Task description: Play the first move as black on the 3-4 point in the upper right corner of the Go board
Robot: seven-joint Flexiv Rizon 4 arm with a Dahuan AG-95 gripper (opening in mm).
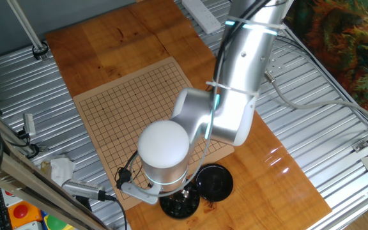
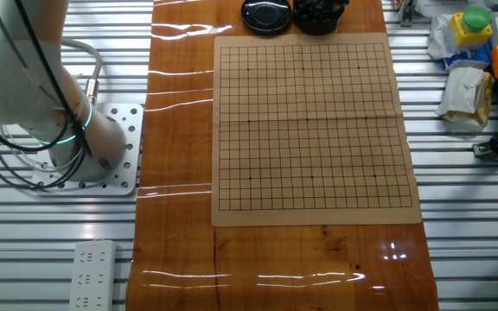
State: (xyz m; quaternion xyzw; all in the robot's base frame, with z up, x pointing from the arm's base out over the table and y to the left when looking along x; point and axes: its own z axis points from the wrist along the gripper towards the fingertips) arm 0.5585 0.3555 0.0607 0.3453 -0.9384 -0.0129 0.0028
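Board: we count one board [image 2: 314,128], a tan sheet with a black line grid, lying flat on the orange-brown tabletop [image 2: 180,173]. In the other fixed view we find no stone on any of its lines.
Bowl: one dark round bowl [image 1: 179,206] just off the board's edge. It holds glossy black stones [image 1: 181,204]; we cannot count them.
Lid: one round black lid [image 1: 214,181], flat on the tabletop just beside the bowl and near the board's edge.
Arm: one silver arm [image 1: 241,70], bent over the bowl end of the board.
Power strip: one white strip [image 2: 93,275] on the metal slats beside the tabletop.
Hidden or cut off: in one fixed view the arm's white-capped wrist [image 1: 163,144] covers part of the board and the upper part of the bowl. In the other fixed view the bowl [image 2: 318,15] and lid [image 2: 266,15] are cut by the top edge, and the arm's far end is out of frame.
Pincer: the gripper [image 1: 183,191] sits under the wrist, directly above the bowl. We cannot tell how far its fingers stand apart, nor whether they hold or touch a stone.
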